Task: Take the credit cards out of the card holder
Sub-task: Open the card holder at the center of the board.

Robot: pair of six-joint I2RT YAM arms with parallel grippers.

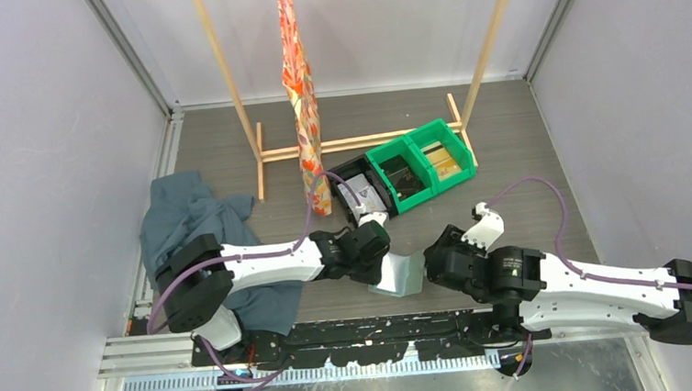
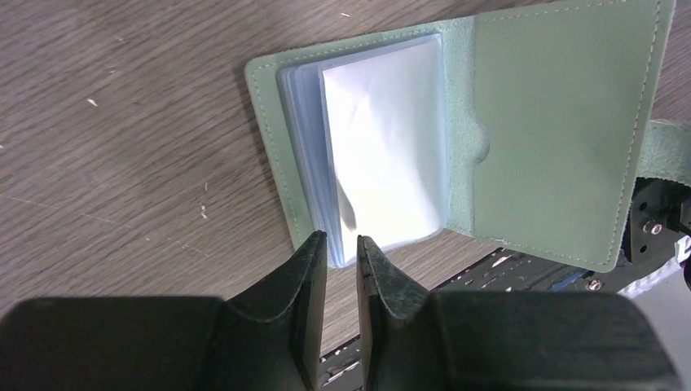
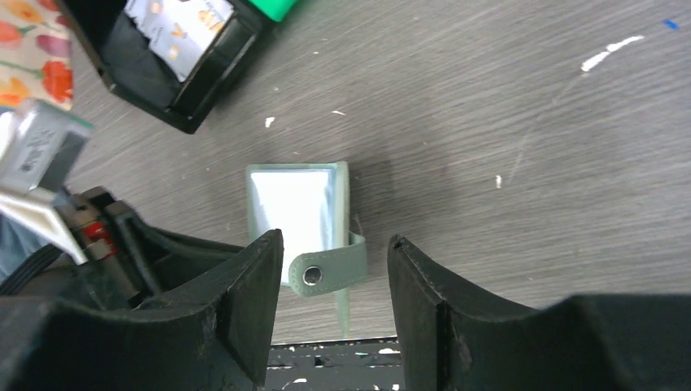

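The sage-green card holder (image 1: 401,274) lies open on the table between my two grippers. In the left wrist view the card holder (image 2: 562,122) shows a stack of pale blue sleeves (image 2: 383,147) with a white glare on top. My left gripper (image 2: 342,240) has its jaws nearly together, with the near edge of the sleeve stack between its tips. In the right wrist view the card holder (image 3: 293,204) has its snap strap (image 3: 326,273) standing up between the wide-open fingers of my right gripper (image 3: 334,240), not touched. No separate card shows.
A black bin (image 1: 361,193) and two green bins (image 1: 423,162) stand just behind the card holder. A dark teal cloth (image 1: 188,225) lies at the left under my left arm. A floral bag (image 1: 301,97) hangs from a wooden frame (image 1: 357,142) at the back.
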